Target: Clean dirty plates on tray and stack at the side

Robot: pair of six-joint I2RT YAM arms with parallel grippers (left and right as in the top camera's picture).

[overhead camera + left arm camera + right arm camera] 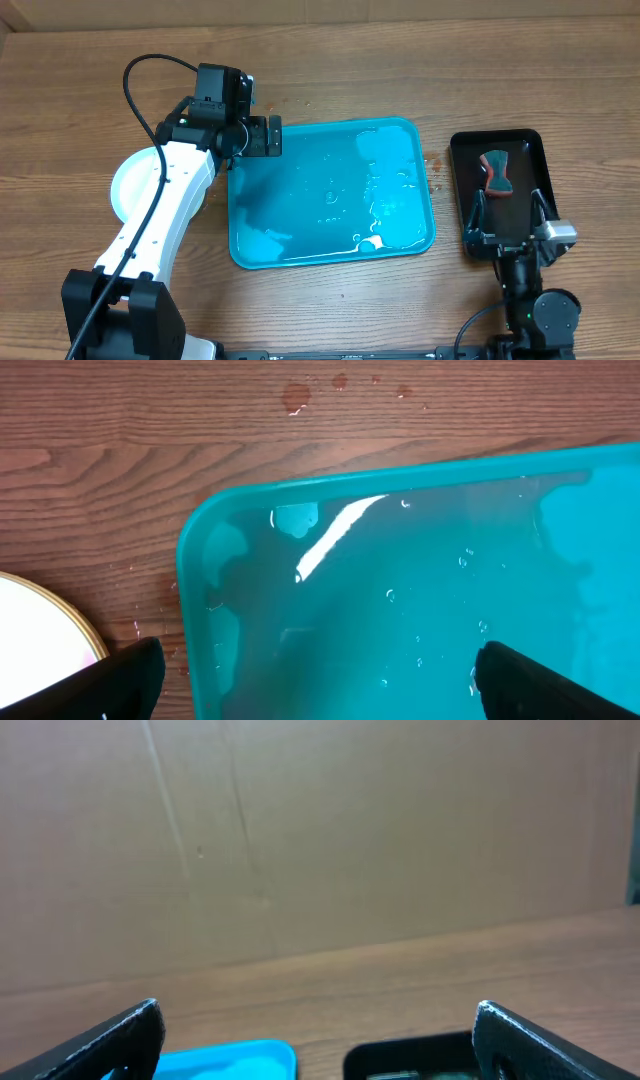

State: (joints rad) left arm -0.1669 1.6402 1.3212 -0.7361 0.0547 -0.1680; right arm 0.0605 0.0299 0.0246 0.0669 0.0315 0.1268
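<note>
Left gripper gapes wide, holding nothing, over the wet turquoise tray's ten-o'clock corner. A white plate lies at the tray's nine o'clock. Right gripper, equally wide, hovers over the black tray.

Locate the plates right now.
In the overhead view, the plates lie on the table left of the turquoise tray, partly under the left arm.

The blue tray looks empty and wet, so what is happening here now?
The left end effector hovers open over a corner of the tray, which holds only water. The plates sit beside it on the table, partly hidden by the arm. The right end effector is open at the black tray, where a scrubber lies.
</note>
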